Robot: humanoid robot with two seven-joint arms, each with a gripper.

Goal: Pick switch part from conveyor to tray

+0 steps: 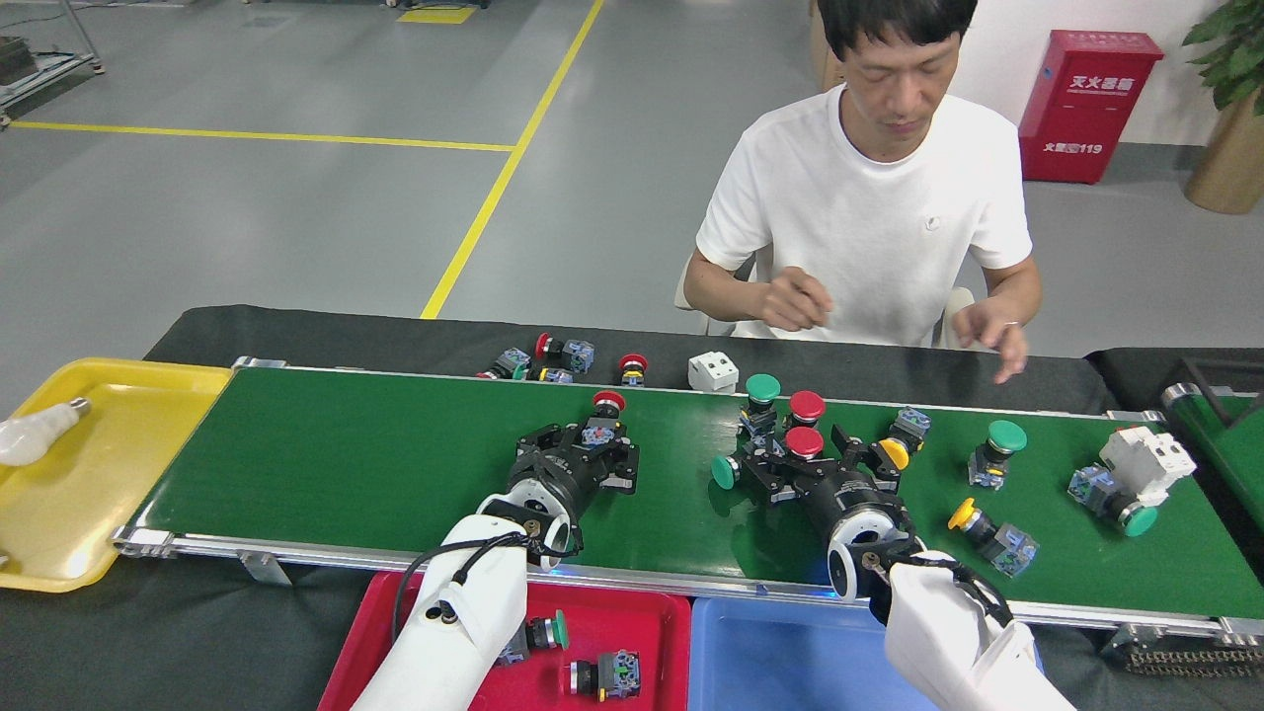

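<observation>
Both arms reach out over the conveyor (346,464), each toward a push-button switch. The left gripper (583,456) has its fingers spread on either side of a red-capped switch (605,417) lying near the far rail; the jaws stand open around it and have not closed on it. The right gripper (820,464) is likewise spread wide, reaching into a cluster of switches (780,425) — green and red caps crowded together, some touching — with a yellow-capped switch (901,444) just beside its right finger. Which one of these it is after I cannot tell. More switches lie further right on the belt, well apart. The red tray (671,632), below the near rail, already holds two switches (578,657). These parts look like hard plastic, light and stiff, unlikely to be hurt by a firm squeeze. The round cap is smooth and domed and would probably slip, so the better hold is across the squarish contact block or the narrower neck behind the cap. In the cluster, closing the fingers may nudge neighbours or catch two at once. A person (869,217) sits across the belt, hands raised off it.
</observation>
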